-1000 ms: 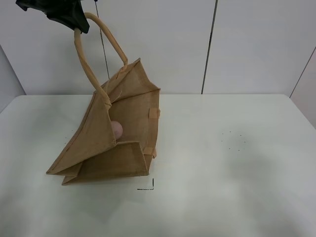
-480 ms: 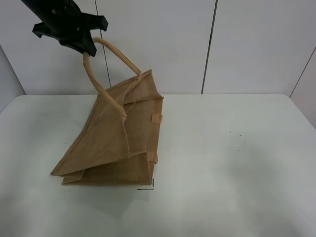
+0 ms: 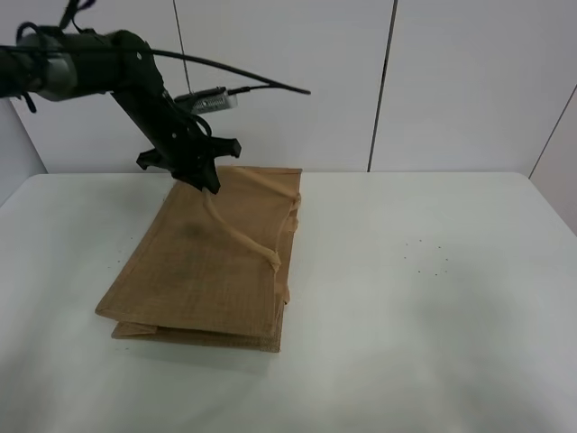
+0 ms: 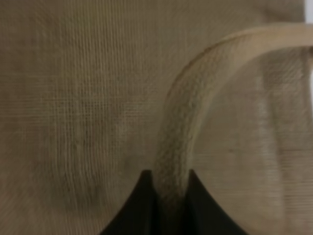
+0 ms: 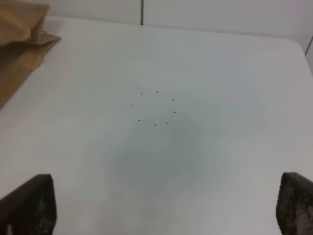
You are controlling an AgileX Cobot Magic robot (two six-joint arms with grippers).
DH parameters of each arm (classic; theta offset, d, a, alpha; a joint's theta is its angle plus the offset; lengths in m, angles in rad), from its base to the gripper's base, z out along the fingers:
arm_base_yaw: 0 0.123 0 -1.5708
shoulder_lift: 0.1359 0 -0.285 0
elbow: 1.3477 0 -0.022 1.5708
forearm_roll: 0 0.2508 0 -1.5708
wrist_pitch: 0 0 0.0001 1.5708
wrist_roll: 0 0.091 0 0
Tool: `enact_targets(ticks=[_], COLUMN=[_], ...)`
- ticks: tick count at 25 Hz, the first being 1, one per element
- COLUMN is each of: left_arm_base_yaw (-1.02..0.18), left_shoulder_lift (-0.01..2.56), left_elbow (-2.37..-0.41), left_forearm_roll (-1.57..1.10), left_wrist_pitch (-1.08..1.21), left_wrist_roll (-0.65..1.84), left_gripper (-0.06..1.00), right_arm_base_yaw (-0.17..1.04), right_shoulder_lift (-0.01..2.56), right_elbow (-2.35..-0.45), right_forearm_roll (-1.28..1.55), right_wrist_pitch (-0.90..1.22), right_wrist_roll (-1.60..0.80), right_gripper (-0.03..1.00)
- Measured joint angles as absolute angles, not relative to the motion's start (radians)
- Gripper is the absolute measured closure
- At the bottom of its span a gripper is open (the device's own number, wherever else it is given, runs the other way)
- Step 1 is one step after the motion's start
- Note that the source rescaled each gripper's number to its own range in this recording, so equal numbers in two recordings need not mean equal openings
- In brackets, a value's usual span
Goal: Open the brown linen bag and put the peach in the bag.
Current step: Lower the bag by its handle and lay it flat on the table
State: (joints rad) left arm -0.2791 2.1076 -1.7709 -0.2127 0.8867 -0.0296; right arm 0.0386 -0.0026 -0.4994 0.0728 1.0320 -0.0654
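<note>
The brown linen bag (image 3: 203,271) lies collapsed and nearly flat on the white table (image 3: 424,343). My left gripper (image 3: 206,179) is low over the bag's far end, shut on one light tan handle (image 3: 242,238). In the left wrist view the handle (image 4: 172,152) runs between the two dark fingers (image 4: 142,210), with woven bag cloth (image 4: 73,98) behind. The peach is hidden in every view. My right gripper (image 5: 161,210) is open and empty over bare table, and a corner of the bag (image 5: 19,39) shows at its view's edge. The right gripper is out of the exterior high view.
A ring of small black dots (image 5: 155,107) marks the table to the right of the bag and also shows in the exterior high view (image 3: 428,257). White wall panels (image 3: 451,81) stand behind the table's far edge.
My left gripper came down and to the right with the handle. The bag went from standing open to lying flat. The peach seen inside it a second ago no longer shows.
</note>
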Motion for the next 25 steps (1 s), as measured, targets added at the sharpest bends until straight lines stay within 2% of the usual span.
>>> enact_targets(ticks=[2,3,5,7,8,9,10,13,17,25], left_arm_base_yaw=[-0.279,-0.279,-0.279,-0.279,-0.279,-0.279,-0.279,-0.279,-0.259,-0.093], left_shoulder_lift=[2.142,2.154,2.162,2.159,2.157,2.156,2.156,2.155,2.151,2.147], left_elbow=[-1.771,-1.770,-1.767,-1.767,-1.767,-1.770,-1.773,-1.811,-1.868,-1.876], left_forearm_roll=[-0.214,-0.214,-0.214,-0.214,-0.214,-0.211,-0.201,-0.113,-0.005,0.071], left_wrist_pitch=[0.887,0.885,0.882,0.882,0.882,0.883,0.886,0.924,0.997,1.073], left_wrist_roll=[-0.019,-0.013,0.000,0.006,0.007,0.007,0.007,0.000,-0.066,-0.078], left_gripper=[0.93,0.88,0.67,0.34,0.23,0.13,0.09,0.03,0.01,0.01], right_arm_base_yaw=[0.039,0.039,0.039,0.039,0.039,0.039,0.039,0.039,0.039,0.039], right_shoulder_lift=[-0.003,-0.003,-0.003,-0.003,-0.003,-0.003,-0.003,-0.003,-0.003,-0.003], right_elbow=[-0.499,-0.499,-0.499,-0.499,-0.499,-0.499,-0.499,-0.499,-0.499,-0.499], right_forearm_roll=[0.073,0.073,0.073,0.073,0.073,0.073,0.073,0.073,0.073,0.073], right_wrist_pitch=[1.032,1.032,1.032,1.032,1.032,1.032,1.032,1.032,1.032,1.032], right_wrist_roll=[-0.065,-0.065,-0.065,-0.065,-0.065,-0.065,-0.065,-0.065,-0.065,-0.065], right_gripper=[-0.03,-0.03,-0.03,-0.03,-0.03,-0.03,-0.03,-0.03,-0.03,-0.03])
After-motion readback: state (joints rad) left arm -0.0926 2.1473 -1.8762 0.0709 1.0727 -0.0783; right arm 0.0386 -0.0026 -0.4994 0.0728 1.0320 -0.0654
